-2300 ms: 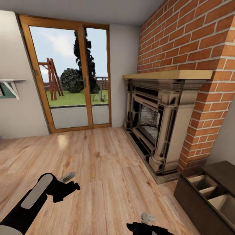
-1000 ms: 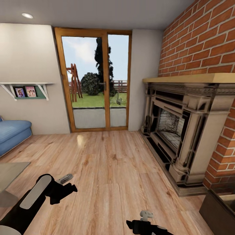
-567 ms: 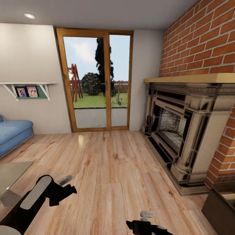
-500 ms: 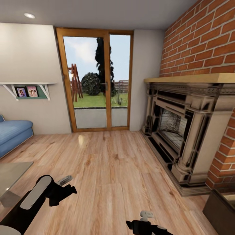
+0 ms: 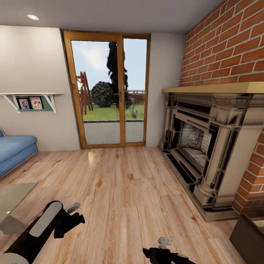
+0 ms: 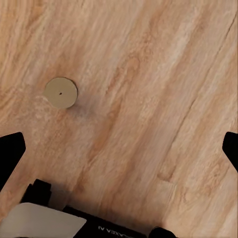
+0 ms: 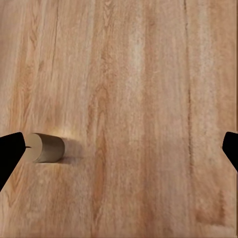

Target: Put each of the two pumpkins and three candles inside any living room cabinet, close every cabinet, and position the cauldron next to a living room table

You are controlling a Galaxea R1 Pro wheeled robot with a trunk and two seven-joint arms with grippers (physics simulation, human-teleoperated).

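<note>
A short tan candle [image 6: 60, 92] stands on the wood floor, seen from above in the left wrist view, ahead of my open left gripper [image 6: 119, 153]. In the right wrist view a tan candle [image 7: 45, 147] sits near one fingertip of my open right gripper [image 7: 119, 148]. Both grippers are empty and hang low over the floor, the left gripper [image 5: 75, 213] and the right gripper [image 5: 165, 245] at the head view's lower edge. A corner of the glass-topped table [image 5: 11, 196] shows at left, a dark corner of the cabinet [image 5: 249, 236] at lower right. The pumpkins and the cauldron are out of view.
An ornate stone fireplace [image 5: 209, 146] stands against the brick wall at right. A glass patio door [image 5: 110, 91] is straight ahead. A blue sofa [image 5: 14, 150] and a wall shelf with photos [image 5: 31, 101] are at left. Open wood floor stretches ahead.
The camera has swung left: the cabinet slid to the frame's right corner, and the sofa, shelf and table came into view. In the last half second my left arm dropped slightly.
</note>
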